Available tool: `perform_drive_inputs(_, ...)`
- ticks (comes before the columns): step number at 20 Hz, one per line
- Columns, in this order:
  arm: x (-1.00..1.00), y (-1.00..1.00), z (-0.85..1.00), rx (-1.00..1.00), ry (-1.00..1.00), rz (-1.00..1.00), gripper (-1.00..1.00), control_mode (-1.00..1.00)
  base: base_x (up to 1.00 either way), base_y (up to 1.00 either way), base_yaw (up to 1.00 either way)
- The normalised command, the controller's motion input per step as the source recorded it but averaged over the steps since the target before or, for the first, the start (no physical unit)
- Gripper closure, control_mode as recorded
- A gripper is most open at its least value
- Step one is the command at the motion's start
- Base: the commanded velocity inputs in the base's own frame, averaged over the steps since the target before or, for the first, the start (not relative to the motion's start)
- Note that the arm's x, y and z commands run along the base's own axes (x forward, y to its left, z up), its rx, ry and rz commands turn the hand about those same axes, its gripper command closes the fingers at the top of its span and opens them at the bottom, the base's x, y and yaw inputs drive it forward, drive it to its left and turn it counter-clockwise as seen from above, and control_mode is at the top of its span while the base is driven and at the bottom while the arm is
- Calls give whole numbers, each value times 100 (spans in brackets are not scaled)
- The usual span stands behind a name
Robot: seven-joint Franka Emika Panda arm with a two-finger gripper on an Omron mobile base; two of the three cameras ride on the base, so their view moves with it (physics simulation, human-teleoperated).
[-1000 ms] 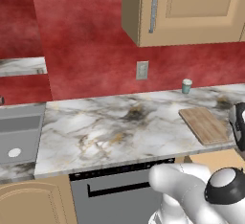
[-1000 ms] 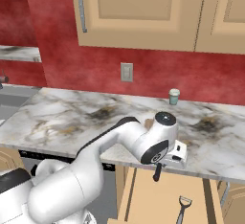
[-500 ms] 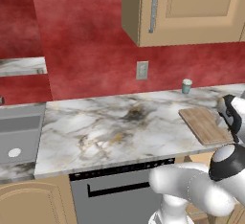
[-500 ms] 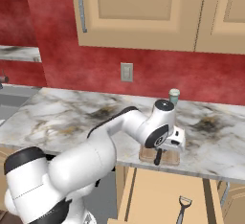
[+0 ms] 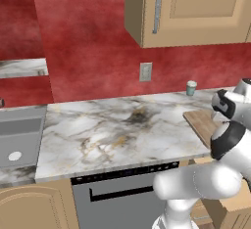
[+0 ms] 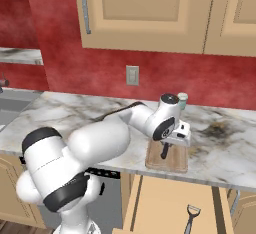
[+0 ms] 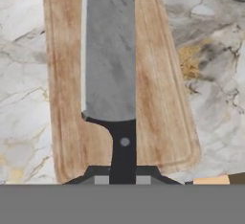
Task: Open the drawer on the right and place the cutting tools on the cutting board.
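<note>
Having been swung up from the open drawer, the knife is held clenched in the gripper above the cutting board, placement pending.

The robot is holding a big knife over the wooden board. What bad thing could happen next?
The gripper pinches only the black handle end of the knife, so the long blade might tip or slip as it comes down. The cutting board lies near the counter's front edge, above the open drawer, so a sloppy drop could slide the knife off. The other tool is in the drawer.
</note>
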Motion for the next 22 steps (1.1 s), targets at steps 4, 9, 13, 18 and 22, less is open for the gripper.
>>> perform_drive_inputs(4,43,3,-4,0,0,0,100,-100,0,0,0)
perform_drive_inputs(9,5,2,-23,4,1,0,100,-100,0,0,0)
perform_drive_inputs(13,1,9,-30,3,0,4,100,-100,0,0,0)
perform_drive_inputs(18,6,26,-18,0,0,4,100,-100,0,0,0)
perform_drive_inputs(22,9,6,-15,0,0,3,100,-100,0,0,0)
